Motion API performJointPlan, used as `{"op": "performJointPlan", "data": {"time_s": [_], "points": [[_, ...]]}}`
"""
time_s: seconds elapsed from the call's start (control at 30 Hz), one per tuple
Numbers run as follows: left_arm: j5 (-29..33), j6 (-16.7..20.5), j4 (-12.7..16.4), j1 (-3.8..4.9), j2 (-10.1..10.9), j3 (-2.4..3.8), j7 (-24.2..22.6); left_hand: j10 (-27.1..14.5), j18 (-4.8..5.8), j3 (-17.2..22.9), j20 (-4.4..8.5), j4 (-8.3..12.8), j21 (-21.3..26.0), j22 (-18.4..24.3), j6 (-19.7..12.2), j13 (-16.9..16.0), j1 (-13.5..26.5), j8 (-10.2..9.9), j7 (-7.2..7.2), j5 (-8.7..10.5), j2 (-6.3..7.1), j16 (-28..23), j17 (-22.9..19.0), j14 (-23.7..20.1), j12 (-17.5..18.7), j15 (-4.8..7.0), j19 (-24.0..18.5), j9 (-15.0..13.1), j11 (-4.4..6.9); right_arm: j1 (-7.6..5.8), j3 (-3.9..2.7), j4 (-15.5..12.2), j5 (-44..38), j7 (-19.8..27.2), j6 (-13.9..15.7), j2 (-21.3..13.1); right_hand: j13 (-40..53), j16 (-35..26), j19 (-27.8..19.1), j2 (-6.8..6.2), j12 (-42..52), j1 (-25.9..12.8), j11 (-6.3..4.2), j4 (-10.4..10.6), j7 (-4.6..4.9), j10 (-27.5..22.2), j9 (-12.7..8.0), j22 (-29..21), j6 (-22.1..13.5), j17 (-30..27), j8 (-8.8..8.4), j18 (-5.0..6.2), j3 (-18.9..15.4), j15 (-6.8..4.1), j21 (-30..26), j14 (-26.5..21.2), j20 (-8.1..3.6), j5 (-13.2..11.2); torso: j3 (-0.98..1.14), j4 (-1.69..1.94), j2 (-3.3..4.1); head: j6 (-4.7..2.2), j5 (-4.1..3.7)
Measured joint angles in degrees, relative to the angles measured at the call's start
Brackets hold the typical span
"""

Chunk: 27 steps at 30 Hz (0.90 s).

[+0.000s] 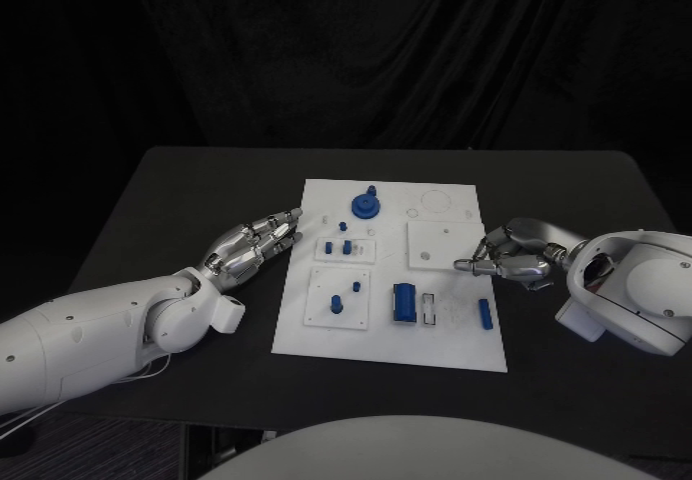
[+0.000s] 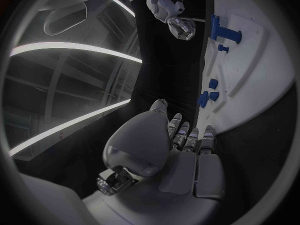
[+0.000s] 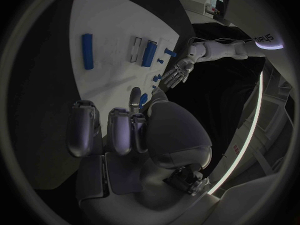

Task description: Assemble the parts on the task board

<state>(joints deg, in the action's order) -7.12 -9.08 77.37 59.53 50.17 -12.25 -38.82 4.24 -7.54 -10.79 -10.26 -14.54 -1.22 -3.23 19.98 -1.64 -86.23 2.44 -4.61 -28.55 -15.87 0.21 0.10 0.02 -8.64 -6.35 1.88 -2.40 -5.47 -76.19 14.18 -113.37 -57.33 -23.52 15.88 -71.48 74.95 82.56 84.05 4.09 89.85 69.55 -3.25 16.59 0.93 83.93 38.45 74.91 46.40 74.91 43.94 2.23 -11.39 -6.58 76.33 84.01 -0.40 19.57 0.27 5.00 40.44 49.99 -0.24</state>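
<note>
The white task board lies in the middle of the black table. On it are a round blue part at the far end, several small blue pegs, a blue block and a loose blue bar near the right edge. My left hand lies at the board's left edge with its fingers stretched out and nothing in it. At the board's right edge, beside a raised white square, my right hand has its fingers curled in, and I see nothing held. The right wrist view shows the bar and the block beyond those curled fingers.
The black table extends past the board on both sides, with dark cloth behind it. A white slotted piece sits beside the blue block. The left wrist view looks along the board's edge toward the right hand.
</note>
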Motion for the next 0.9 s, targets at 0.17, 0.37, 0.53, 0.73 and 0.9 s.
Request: {"op": "performJointPlan", "data": {"time_s": [0.17,0.37,0.53,0.73,0.9], "points": [[0.0,0.06,0.12,0.0,0.13,0.0,0.0,0.0,0.0,0.0,0.0,0.0,0.0,0.0,0.0,0.0,0.0,0.0,0.0,0.0,0.0,0.0,-0.01,0.0,0.0,0.0,0.0,0.0,0.0,-0.2,0.05,0.33,-3.58,-2.97,-1.32,-0.7,0.04,-0.31,-0.04,-0.55,0.01,3.08,0.42,-0.01,0.36,0.01,-3.13,0.0,0.36,0.0,-3.83,0.0,0.66,0.0,-0.97,-0.01,0.37,12.39,-0.07,0.0,-0.02,0.0,-1.46],[0.0,0.13,0.17,0.0,0.23,0.02,-0.01,0.0,0.0,0.0,0.0,0.0,0.0,0.0,0.0,0.0,0.0,0.0,0.0,0.0,0.0,0.0,-0.04,0.0,0.0,0.0,0.0,0.0,0.0,0.23,0.07,0.64,-10.11,-6.55,-3.07,-0.82,0.04,-0.44,-0.01,-0.56,0.01,3.05,0.42,-0.01,0.64,0.01,-3.71,0.0,1.19,0.0,-4.01,-0.01,0.66,0.36,-1.0,-0.06,0.41,12.95,-0.12,0.03,-0.03,0.0,-3.52],[0.0,0.15,0.16,0.0,0.22,0.01,-0.03,0.0,0.0,0.0,0.0,0.0,0.0,0.0,0.0,0.0,0.0,0.0,0.0,-0.22,0.0,0.0,-0.05,0.0,0.0,0.0,0.0,0.0,0.0,1.17,0.08,0.48,-15.76,-9.12,-4.31,-0.41,0.02,-0.44,0.0,-0.98,0.01,1.5,0.42,0.18,0.5,0.01,-4.14,0.0,2.06,0.0,-4.09,0.0,0.48,0.36,-0.66,-0.05,0.41,9.85,-0.08,0.07,0.02,0.0,-4.38],[0.0,0.15,0.16,0.0,0.22,0.0,-0.03,0.0,0.0,0.0,0.0,0.0,0.0,0.0,0.0,0.0,0.0,0.0,0.0,-0.22,0.0,0.0,-0.05,0.0,0.0,0.0,0.0,0.0,0.0,3.04,0.1,-0.81,-20.69,-11.29,-5.21,-0.15,0.0,-0.44,-0.01,-0.62,0.0,-0.06,0.42,0.08,0.36,0.01,-4.33,0.0,2.8,0.0,-4.24,0.0,-0.08,0.36,-0.66,-0.06,0.41,7.59,0.0,0.06,0.07,0.0,-4.84],[0.0,0.18,0.21,0.0,0.39,0.0,-0.03,0.0,0.0,0.0,0.0,0.0,0.0,0.0,0.0,0.0,0.0,0.0,0.0,-0.22,0.0,0.0,-0.04,0.0,0.0,0.0,0.0,0.0,0.0,4.32,0.1,-1.63,-23.17,-12.37,-5.78,-0.14,0.0,-0.44,-0.01,-0.11,-0.01,-1.17,0.41,0.14,0.27,0.0,-4.42,0.0,3.38,0.0,-4.24,0.0,-0.48,0.36,-0.61,-0.06,0.41,5.09,0.04,0.03,0.06,0.0,-5.08]]}}
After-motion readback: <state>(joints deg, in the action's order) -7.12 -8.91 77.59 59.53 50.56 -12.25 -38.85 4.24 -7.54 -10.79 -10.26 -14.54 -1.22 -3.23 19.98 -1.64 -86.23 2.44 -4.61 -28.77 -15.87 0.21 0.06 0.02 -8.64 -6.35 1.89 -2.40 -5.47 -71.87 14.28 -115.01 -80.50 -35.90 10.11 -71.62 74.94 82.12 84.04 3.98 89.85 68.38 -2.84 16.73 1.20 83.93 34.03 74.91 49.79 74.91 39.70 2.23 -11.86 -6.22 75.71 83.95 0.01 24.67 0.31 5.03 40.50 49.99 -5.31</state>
